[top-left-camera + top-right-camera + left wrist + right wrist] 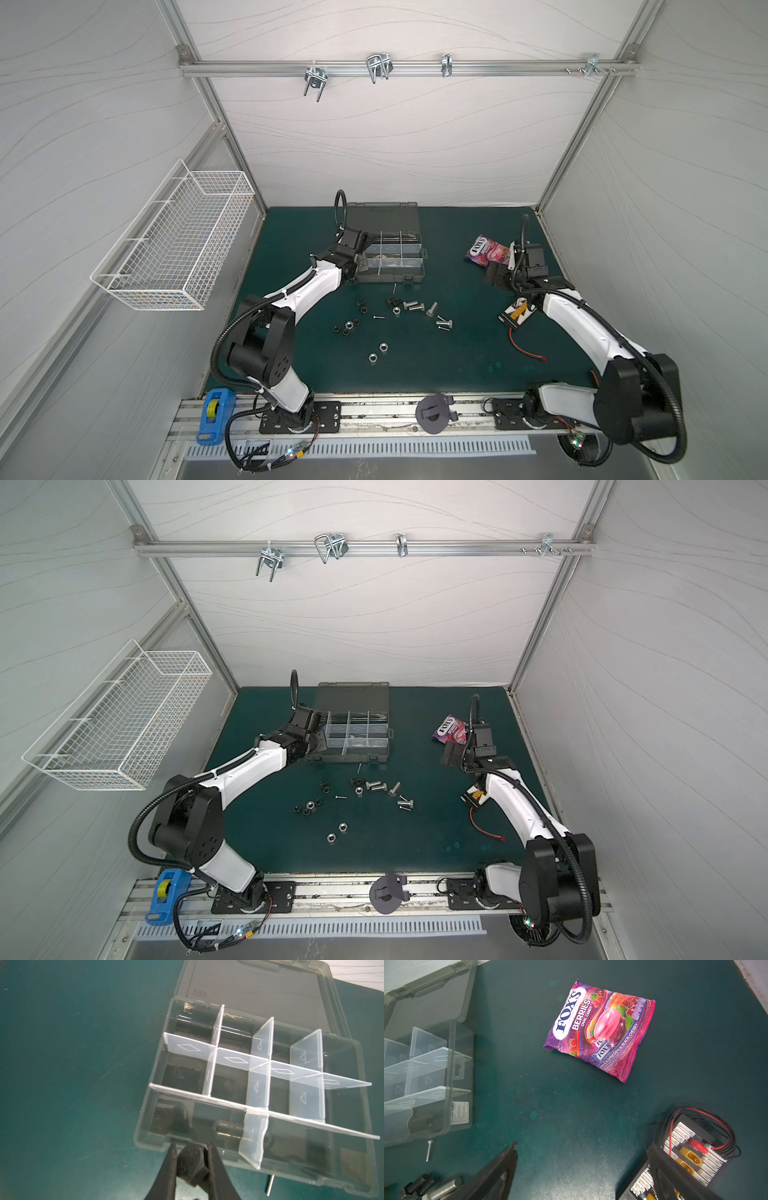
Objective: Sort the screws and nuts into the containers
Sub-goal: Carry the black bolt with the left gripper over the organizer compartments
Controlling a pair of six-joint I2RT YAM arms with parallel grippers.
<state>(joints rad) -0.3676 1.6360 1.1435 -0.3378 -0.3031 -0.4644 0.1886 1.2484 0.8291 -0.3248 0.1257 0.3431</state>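
**Carrying 1 black bolt to the case, with most of the pile unsorted**

From where I stood, the left hand (191,1146) was nearly closed, pinching a black bolt (192,1164) by its hex head. It hung at the near rim of the open organizer case (143,1126), just short of the nearest compartment, so I judged this piece to be on the point of delivery but not yet dropped.

Some sorting looked done. Dark pieces (180,1076) lay in 2 compartments of the middle row, and a stout bolt (228,1130) lay in the near row, though the murky plastic kept me from counting.

Far more was left. On the desk (457,365) in front of the case lay well over 10 loose fasteners: silver bolts (413,307), silver nuts (383,346), a cluster of black nuts (348,326), and a thin screw (394,287) right beside the case's front wall.

The right hand (582,1147) stood wide open and empty above bare desk, near a candy bag (600,1028) and well apart from the pile. I put the job at under half finished.
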